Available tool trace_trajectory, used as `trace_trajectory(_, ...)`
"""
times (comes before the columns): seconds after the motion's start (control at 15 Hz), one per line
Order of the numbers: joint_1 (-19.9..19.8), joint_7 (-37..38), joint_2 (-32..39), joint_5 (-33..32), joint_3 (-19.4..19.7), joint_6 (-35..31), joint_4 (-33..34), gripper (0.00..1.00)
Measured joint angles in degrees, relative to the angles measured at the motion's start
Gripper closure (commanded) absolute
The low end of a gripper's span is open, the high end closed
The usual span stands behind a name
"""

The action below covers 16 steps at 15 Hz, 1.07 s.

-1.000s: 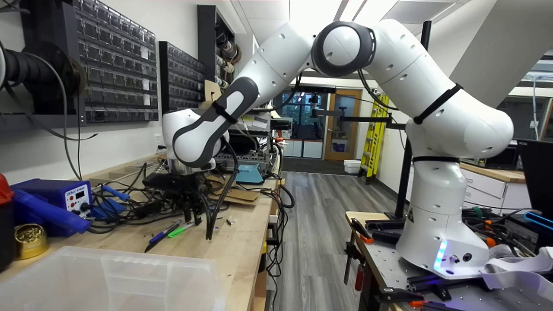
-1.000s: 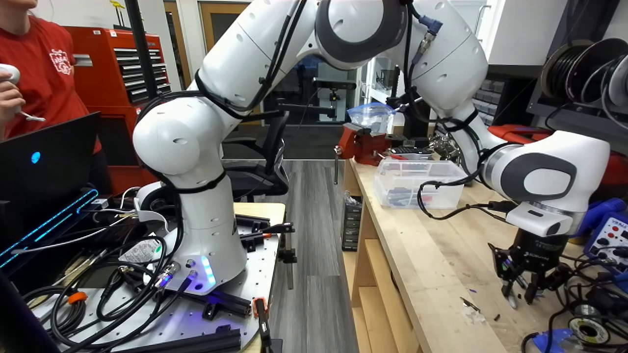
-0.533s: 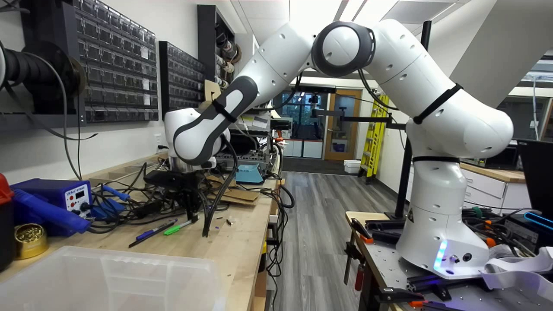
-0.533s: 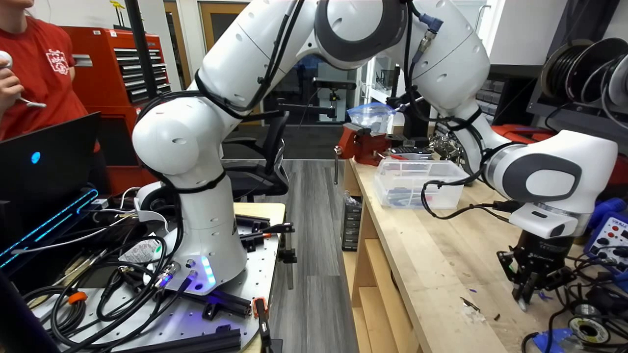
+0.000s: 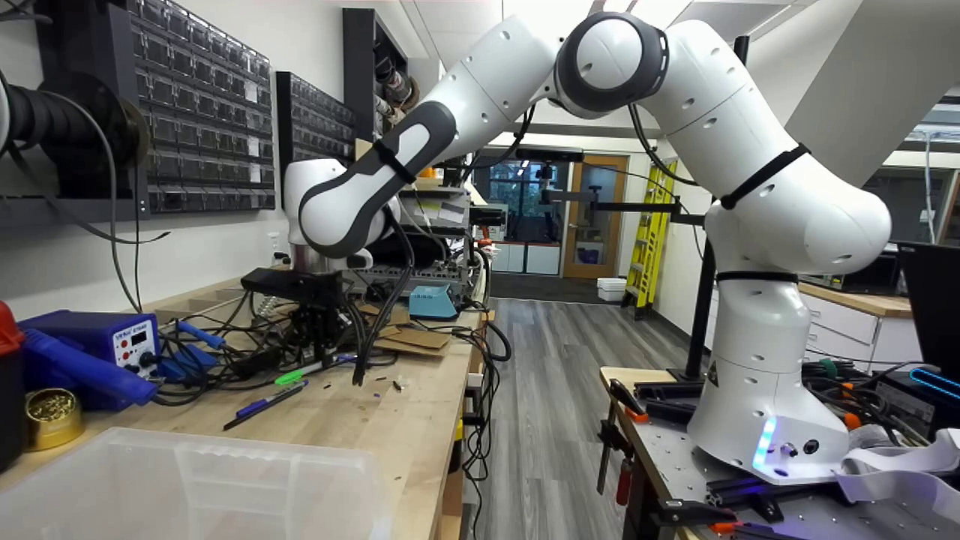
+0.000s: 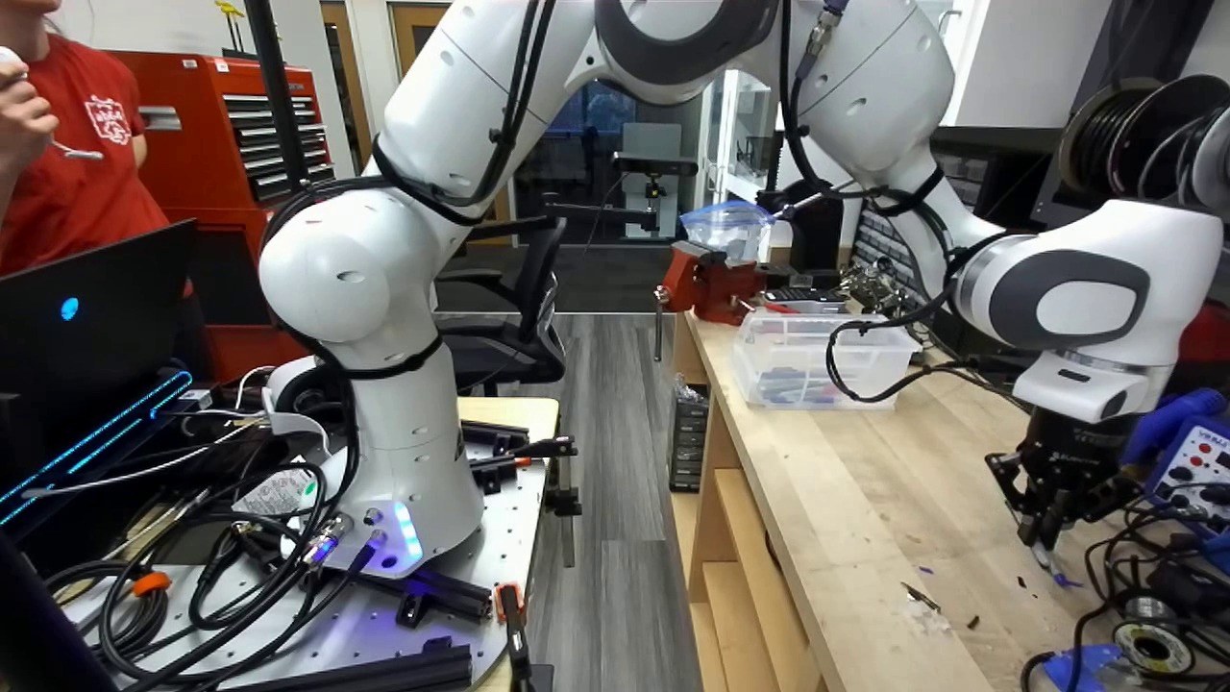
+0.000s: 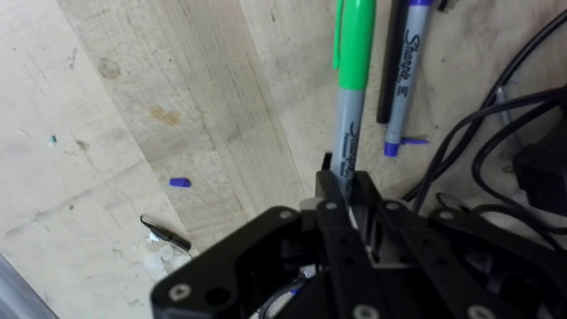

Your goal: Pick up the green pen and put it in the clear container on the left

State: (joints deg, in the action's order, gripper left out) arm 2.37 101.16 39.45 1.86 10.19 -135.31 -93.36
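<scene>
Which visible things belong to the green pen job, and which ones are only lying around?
Belonging to the job:
green pen, gripped in the hand
clear container

Only lying around:
blue pen
black stick
black cables
blue box with knobs
red vise

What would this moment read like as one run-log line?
pincer: closed on green pen; pen: apparently held above bench; clear container: pen not yet inside

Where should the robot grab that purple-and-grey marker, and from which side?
Once the green pen it holds is let go, probably from above, gripping the marker crosswise on its grey barrel, near the purple tail end. The marker lies flat, and the black stick alongside stops short of that end, leaving more room there.
</scene>
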Motion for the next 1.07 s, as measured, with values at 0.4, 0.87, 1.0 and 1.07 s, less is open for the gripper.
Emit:
trace_trajectory(0.4,0.2,-6.8,-7.0,0.2,-3.4,0.0,-3.5,0.97)
trace_trajectory(0.87,2.3,-16.1,-12.2,0.2,-8.9,0.0,-6.0,0.97)
trace_trajectory(1.0,3.2,-19.0,-12.8,0.2,-10.2,0.0,-6.0,0.97)
trace_trajectory(1.07,3.7,-20.5,-13.1,0.2,-10.8,0.0,-6.0,0.97)
